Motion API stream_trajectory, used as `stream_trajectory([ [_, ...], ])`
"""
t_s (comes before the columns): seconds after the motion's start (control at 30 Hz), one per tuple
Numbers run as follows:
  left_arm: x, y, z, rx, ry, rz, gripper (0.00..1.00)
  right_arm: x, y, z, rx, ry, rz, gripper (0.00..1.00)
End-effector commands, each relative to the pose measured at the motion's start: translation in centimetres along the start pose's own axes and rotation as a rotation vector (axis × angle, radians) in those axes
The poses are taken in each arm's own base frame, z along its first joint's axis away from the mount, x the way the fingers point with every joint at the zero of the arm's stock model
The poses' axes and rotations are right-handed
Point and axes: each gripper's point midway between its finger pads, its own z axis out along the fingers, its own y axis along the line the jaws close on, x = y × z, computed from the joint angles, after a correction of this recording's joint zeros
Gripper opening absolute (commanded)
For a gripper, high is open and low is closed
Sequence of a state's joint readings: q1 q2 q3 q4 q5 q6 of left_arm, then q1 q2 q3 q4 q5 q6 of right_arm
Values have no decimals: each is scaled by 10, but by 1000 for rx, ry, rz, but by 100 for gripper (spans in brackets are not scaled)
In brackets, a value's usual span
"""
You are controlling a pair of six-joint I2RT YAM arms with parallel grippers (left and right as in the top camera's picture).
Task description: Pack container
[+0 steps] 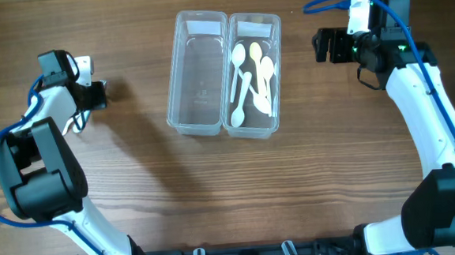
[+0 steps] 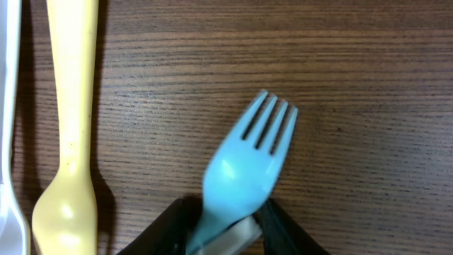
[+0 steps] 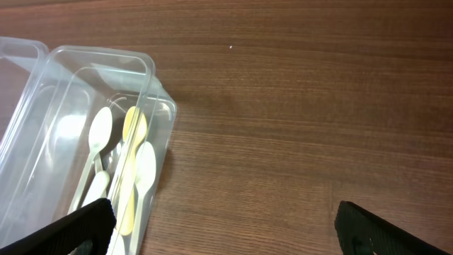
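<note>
Left gripper [image 2: 226, 212] first: sitting narrow, with fingers [image 2: 173, 223] either side of the neck of a light blue plastic fork [image 2: 248, 159]. Not managing to tell whether actually pinching it or just bracketing it. As for the right gripper [image 3: 223, 219]: hanging wide open with nothing in it, just beside the spoon side of the clear container [image 1: 178, 75]

Guessing at handling here: looking at thin moulded plastic, so expecting next to no weight, fairly stiff but a bit bendy along the handle. Also betting on it being glossy enough to slip or swivel in a light pinch. Not expecting an easy break, though worrying most about the tines. Leaning towards taking hold at the neck or upper handle, flat faces between the pads, staying clear of the tines

Looks-wise: seeing pale sky blue, four tines pointing away from the wrist, a shiny highlight on the bowl part, and a handle hidden behind the fingers

Finding it at the far left of the wood table [image 2: 354, 106], well apart from the container, with a yellow utensil [image 2: 71, 106] lying beside it. Not spotting it in the overhead view, hidden under the arm there

Container-wise: looking at two compartments, white and yellowish spoons [image 1: 250, 79] in the right one, nothing showing in the left, so probably aiming the fork there
</note>
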State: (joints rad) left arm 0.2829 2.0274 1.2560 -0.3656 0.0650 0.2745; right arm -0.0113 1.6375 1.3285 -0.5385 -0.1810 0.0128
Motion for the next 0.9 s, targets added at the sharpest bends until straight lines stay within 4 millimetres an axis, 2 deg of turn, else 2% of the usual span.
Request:
stream_trajectory([
  [0.0,3,-3,3,-3,15,11,34,-5,-1,-4,9,-17,-15,100],
  [0.07,-8,-5,-4,-8,-23,20,37,-4,-1,-4,9,-17,-15,100],
  [0.17,-18,-9,-11,-9,-57,32,36,-5,-1,-4,9,-17,-15,100],
  [0.27,-21,-16,-11,-3,-64,47,22,-4,-1,-4,9,-17,-15,100],
  [0.5,-30,-25,-11,1,-96,68,21,-4,-1,-4,9,-17,-15,100],
  [0.6,-32,-25,-13,-1,-104,68,4,-4,-1,-4,9,-17,-14,100],
  [0.7,-34,-25,-14,-2,-112,69,4,-4,-1,-4,9,-17,-15,100],
  [0.73,-35,-25,-14,-3,-117,68,7,-5,-1,-4,9,-17,-15,100],
  [0.77,-36,-24,-14,-4,-122,69,41,-4,-1,-4,9,-17,-15,100],
  [0.8,-38,-24,-14,-5,-129,69,99,-4,-1,-4,9,-17,-15,100],
  [0.87,-40,-24,-14,-6,-135,69,100,-5,-1,-4,9,-17,-15,100],
])
